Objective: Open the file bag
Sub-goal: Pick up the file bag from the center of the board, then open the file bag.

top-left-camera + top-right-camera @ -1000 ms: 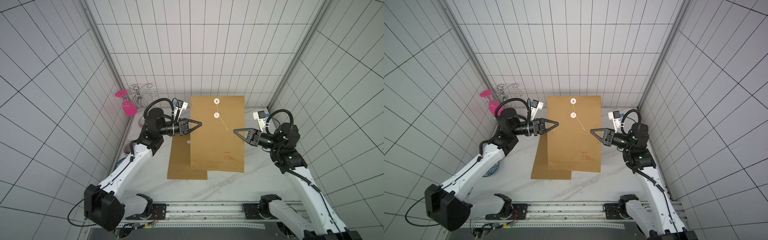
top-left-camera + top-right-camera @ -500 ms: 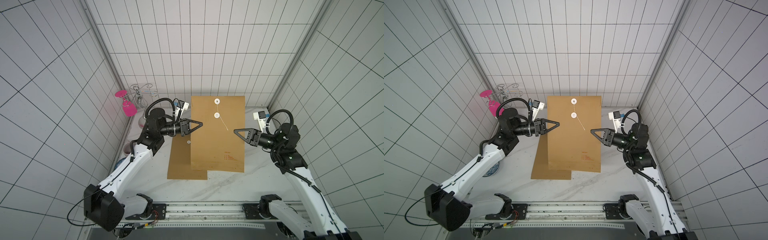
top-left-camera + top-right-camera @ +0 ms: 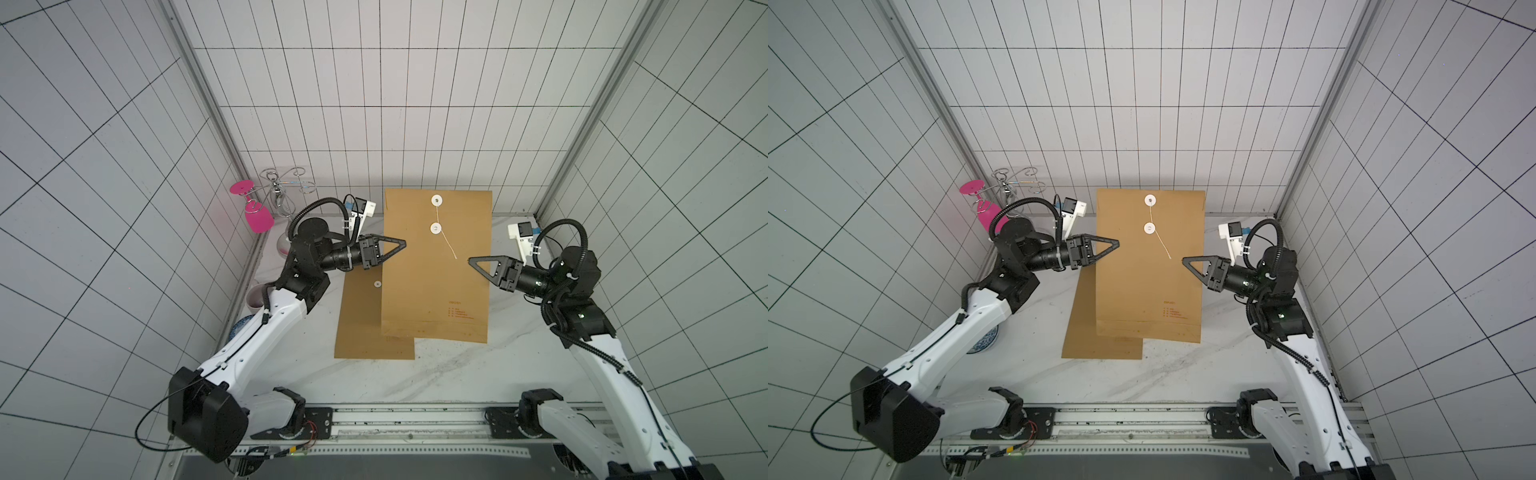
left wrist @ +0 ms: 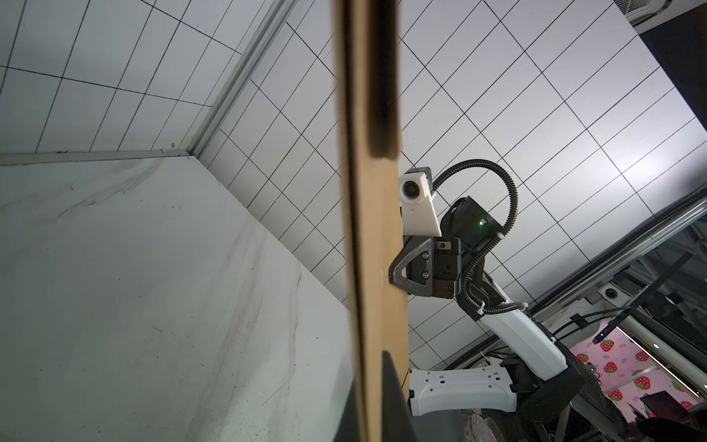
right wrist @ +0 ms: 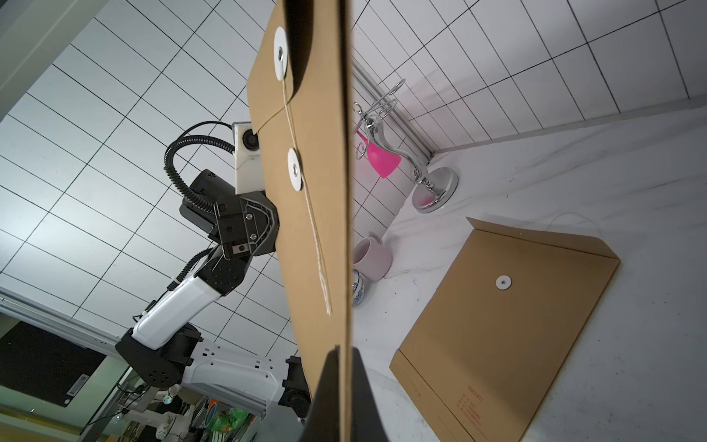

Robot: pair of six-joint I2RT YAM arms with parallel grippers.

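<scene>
I'm looking at a brown kraft-paper file bag (image 3: 436, 286) lifted off the white marbled surface (image 3: 457, 374), spanning the gap between the two arms with its printed face turned upward. The left tool (image 3: 400, 245) is clamped tight on the bag's left edge, and the right tool (image 3: 472, 261) is pinched closed on the opposite edge. In each wrist view the paper runs edge-on straight into that tool's dark fingers (image 5: 329, 402).

The flap at the far end is folded down. A thin pale string (image 3: 448, 247) runs from the white disc on the flap (image 3: 436, 201) to the white disc on the body (image 3: 435, 227), and its loose end trails slantwise across the paper.

Beneath and to the left, a second brown paper bag (image 5: 497, 325) lies flat on the surface with its flap open.

By the left wall a pink wine glass (image 3: 258, 218) hangs on a chrome wire rack (image 3: 282, 195). Near it stand a pale pink mug (image 5: 373, 256) and a blue-and-white bowl (image 5: 357, 292).
</scene>
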